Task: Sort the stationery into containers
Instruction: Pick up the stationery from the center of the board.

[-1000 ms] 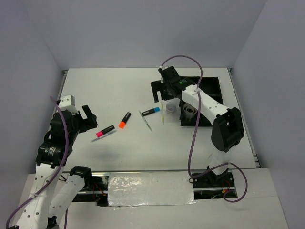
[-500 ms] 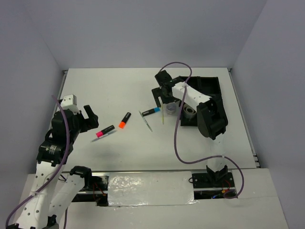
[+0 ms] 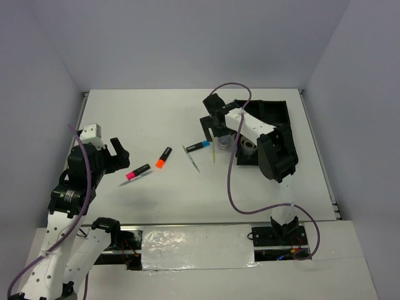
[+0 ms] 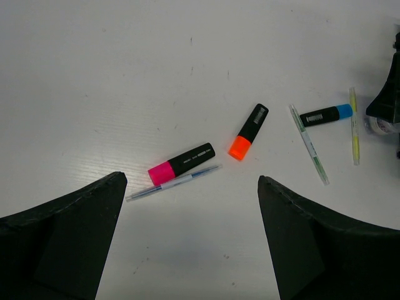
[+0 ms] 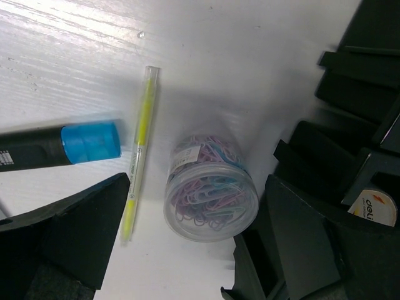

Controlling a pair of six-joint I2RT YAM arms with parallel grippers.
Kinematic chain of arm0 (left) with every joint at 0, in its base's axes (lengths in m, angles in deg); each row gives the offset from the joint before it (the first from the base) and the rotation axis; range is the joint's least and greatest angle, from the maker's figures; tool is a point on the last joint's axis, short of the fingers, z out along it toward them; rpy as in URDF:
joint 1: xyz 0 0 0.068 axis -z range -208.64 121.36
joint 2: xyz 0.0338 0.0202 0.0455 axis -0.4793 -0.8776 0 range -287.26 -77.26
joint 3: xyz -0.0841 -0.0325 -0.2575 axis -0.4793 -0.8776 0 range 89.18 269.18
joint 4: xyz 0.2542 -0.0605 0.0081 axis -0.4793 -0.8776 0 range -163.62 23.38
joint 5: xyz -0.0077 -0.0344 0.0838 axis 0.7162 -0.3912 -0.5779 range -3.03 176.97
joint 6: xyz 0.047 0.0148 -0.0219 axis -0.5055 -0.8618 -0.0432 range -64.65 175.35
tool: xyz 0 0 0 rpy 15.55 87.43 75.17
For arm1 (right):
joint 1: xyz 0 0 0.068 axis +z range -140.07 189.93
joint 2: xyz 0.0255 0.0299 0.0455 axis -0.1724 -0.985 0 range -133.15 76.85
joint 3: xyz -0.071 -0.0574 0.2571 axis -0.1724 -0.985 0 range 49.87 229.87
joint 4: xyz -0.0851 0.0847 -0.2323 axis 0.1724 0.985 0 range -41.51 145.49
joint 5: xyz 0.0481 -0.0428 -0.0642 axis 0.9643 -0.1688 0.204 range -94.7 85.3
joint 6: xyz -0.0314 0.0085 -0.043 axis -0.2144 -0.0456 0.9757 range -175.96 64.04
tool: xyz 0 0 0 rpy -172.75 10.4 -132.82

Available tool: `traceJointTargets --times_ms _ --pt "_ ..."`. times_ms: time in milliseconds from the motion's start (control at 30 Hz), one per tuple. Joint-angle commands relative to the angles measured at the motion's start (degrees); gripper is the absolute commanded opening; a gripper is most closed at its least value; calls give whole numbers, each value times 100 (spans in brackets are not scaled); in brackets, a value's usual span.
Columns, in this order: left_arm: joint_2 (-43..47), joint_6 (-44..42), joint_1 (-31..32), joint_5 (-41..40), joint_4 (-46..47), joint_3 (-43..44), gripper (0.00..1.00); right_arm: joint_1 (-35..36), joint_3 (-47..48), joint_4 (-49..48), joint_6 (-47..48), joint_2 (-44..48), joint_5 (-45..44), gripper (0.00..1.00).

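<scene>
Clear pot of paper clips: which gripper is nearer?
Right. The right gripper hangs open just above the clear pot, a finger on each side of it. The left gripper sits far off, over by the pink marker.

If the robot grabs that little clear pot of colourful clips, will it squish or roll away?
The pot looks like hard clear plastic, so it probably won't squish. It stands upright, so it would likely slide rather than roll, unless it gets tipped over. Its smooth round side may be a bit slippery.
</scene>
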Motion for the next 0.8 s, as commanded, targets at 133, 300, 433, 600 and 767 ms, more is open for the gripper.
traceJointTargets --times_ms 133,300,433,600,767 --pt "61 -140 30 81 302 30 99 -1 -106 76 -92 -38 -29 75" --pt "52 -140 30 90 302 30 99 16 -159 111 -163 -55 -55 76" --pt "61 -140 21 99 302 30 99 25 -132 164 -189 -117 -37 77" --pt "52 -149 30 107 302 30 99 78 -203 59 -233 277 103 43" --pt "70 -140 30 99 302 30 99 96 -63 5 -233 849 402 26"
